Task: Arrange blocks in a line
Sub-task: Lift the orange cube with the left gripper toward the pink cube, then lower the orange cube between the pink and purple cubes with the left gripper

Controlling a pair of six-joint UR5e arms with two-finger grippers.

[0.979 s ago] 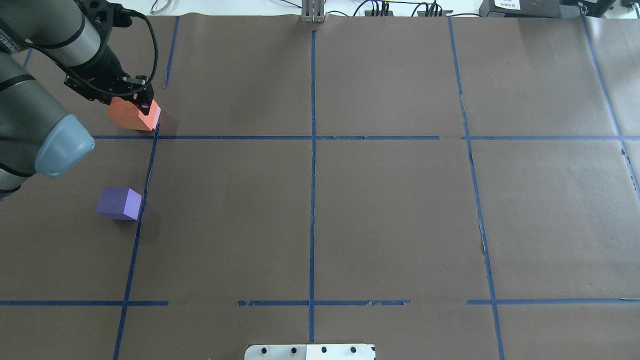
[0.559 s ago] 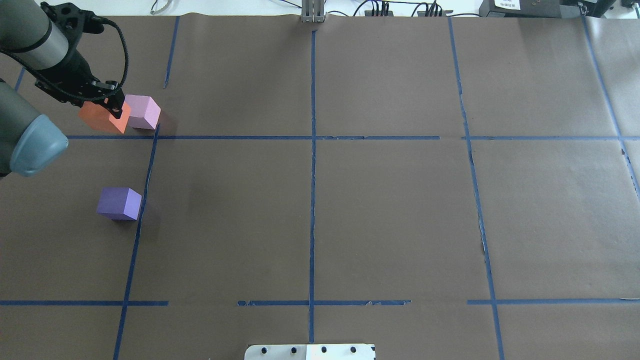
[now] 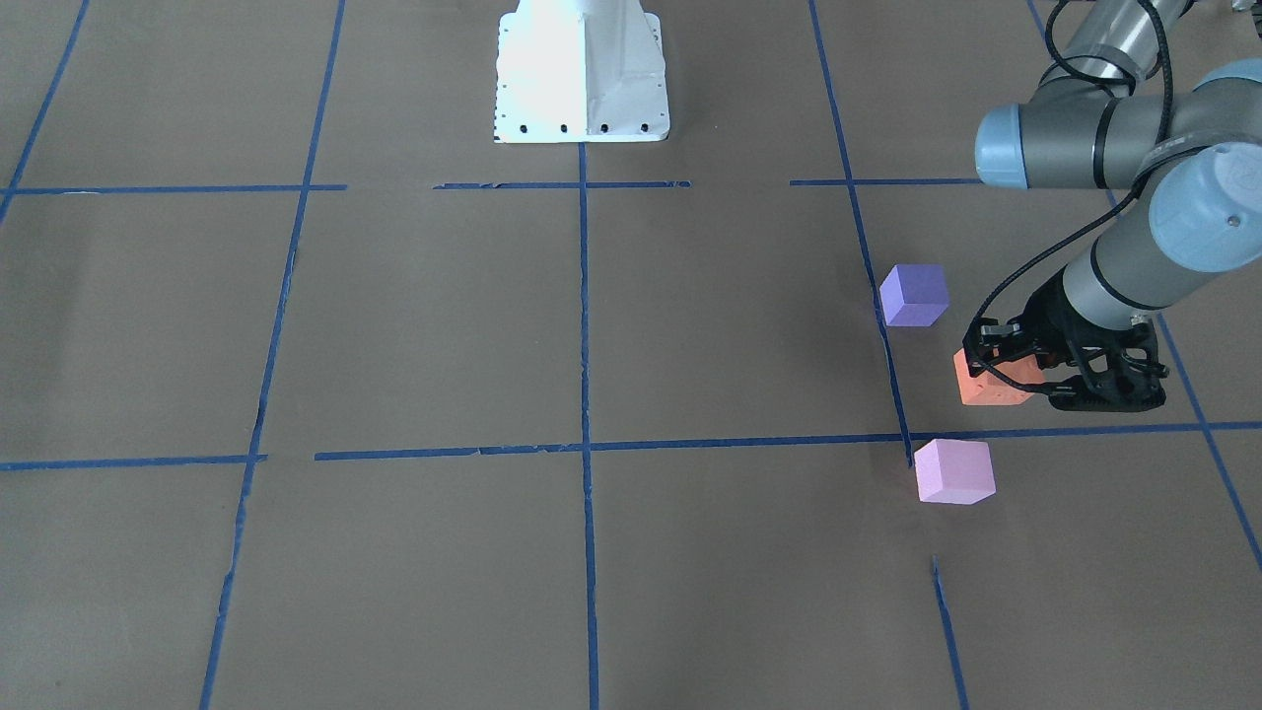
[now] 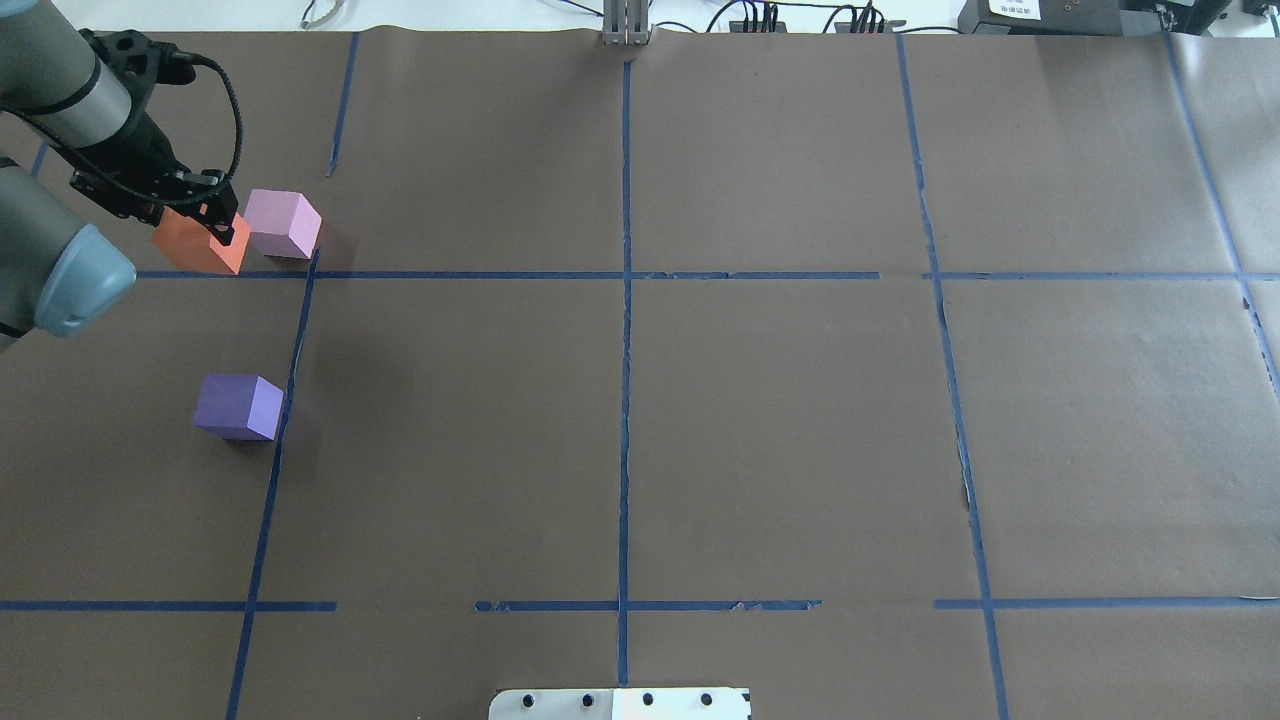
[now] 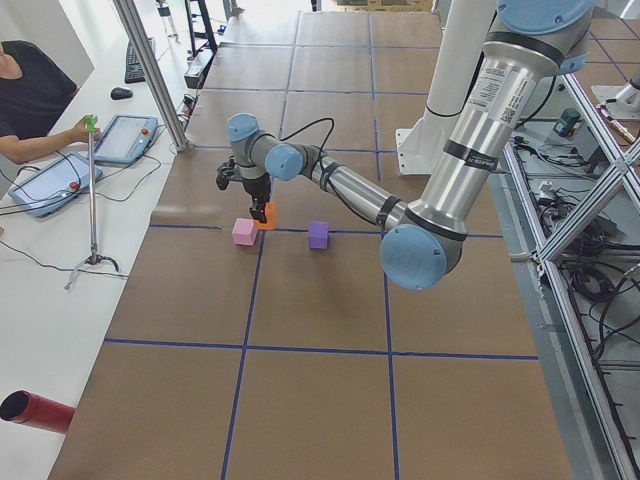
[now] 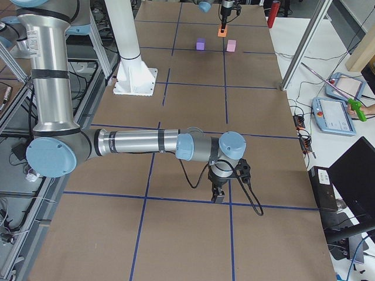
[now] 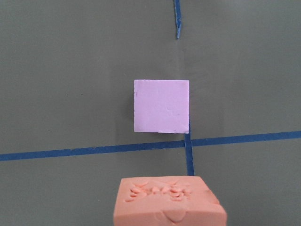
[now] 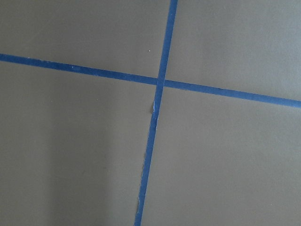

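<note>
My left gripper [image 4: 197, 226] is shut on the orange block [image 4: 193, 250] and holds it low over the table, just left of the pale pink-lilac block [image 4: 283, 224]. The orange block does not touch the table. In the left wrist view the dented orange block [image 7: 169, 202] is at the bottom and the pink block [image 7: 161, 106] lies ahead by a tape crossing. The blue-violet block [image 4: 238, 406] stands apart, nearer the robot. In the front view the orange block [image 3: 989, 387] sits between the blue-violet block [image 3: 914, 294] and the pink block [image 3: 952, 471]. My right gripper [image 6: 218, 192] shows only in the right side view, so I cannot tell its state.
Brown paper with blue tape grid lines [image 4: 625, 300] covers the table. The robot's white base plate [image 3: 580, 69] stands at the near middle edge. Operators and tablets [image 5: 60, 170] are beyond the far edge.
My left gripper moved left and a little lower with the orange block, which uncovered the pink block. The other two blocks have not moved.
</note>
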